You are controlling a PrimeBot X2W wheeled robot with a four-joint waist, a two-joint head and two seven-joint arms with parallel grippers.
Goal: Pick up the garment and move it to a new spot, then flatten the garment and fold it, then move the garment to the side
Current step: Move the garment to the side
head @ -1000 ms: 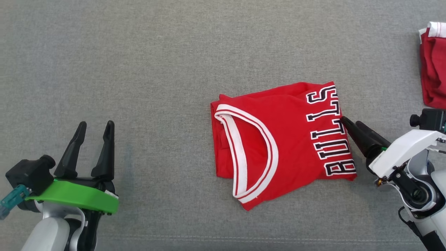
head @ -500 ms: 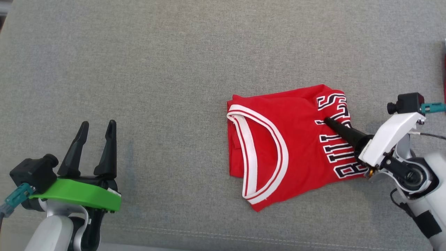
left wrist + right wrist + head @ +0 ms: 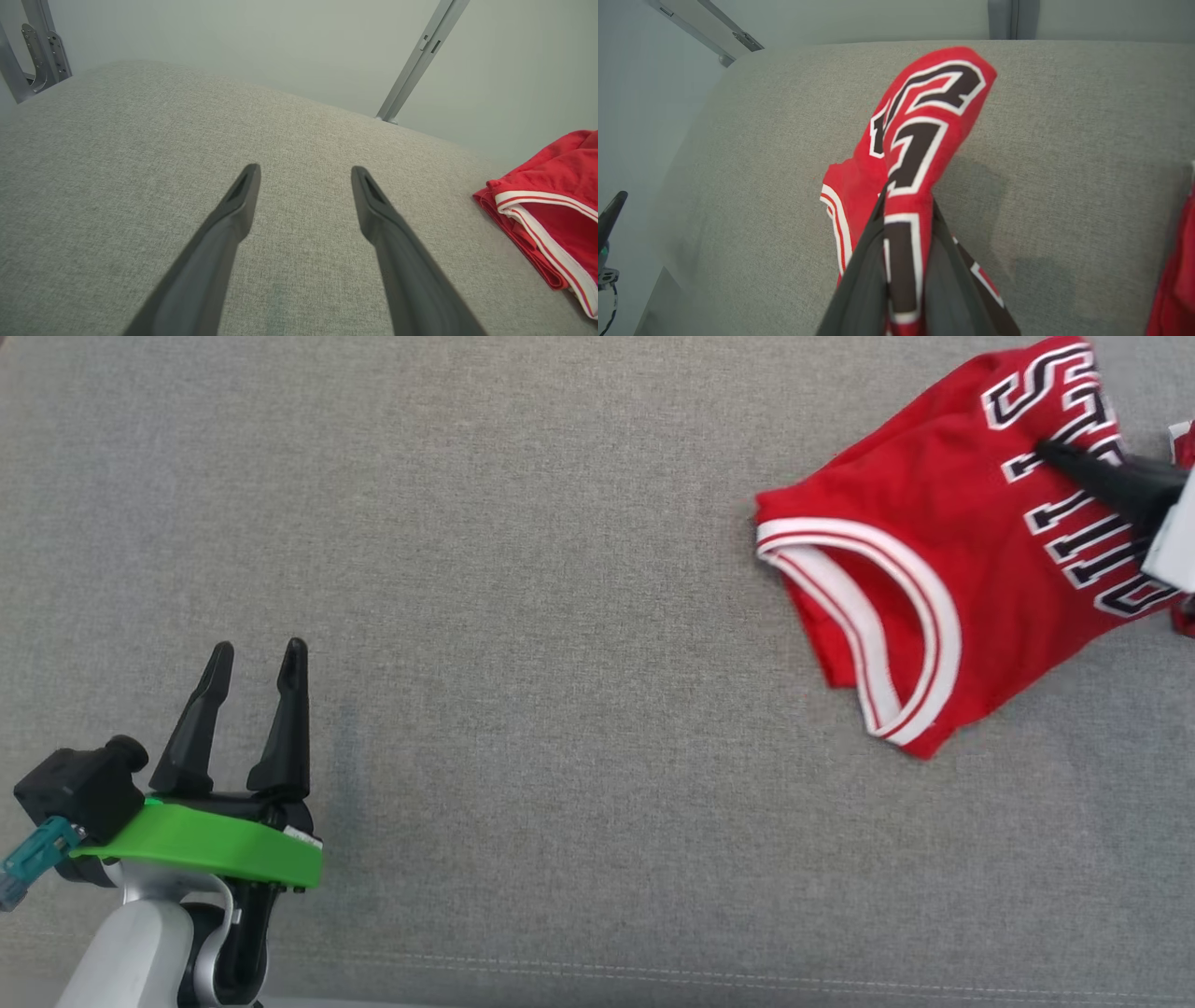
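The right gripper pinched the folded jersey by its lettered edge, far right on the cushion (left gripper gaping, holding nothing), with bare grey fabric wide between them.

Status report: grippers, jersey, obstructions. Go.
Left gripper open, idle above the cushion. Right gripper shut on folded red jersey, lettered edge. Another red garment to its right.

Writing on the red jersey
Big black letters with white edges run down one side of it. An S sits at the top end. The right claw covers some letters, so the whole word cannot be read.
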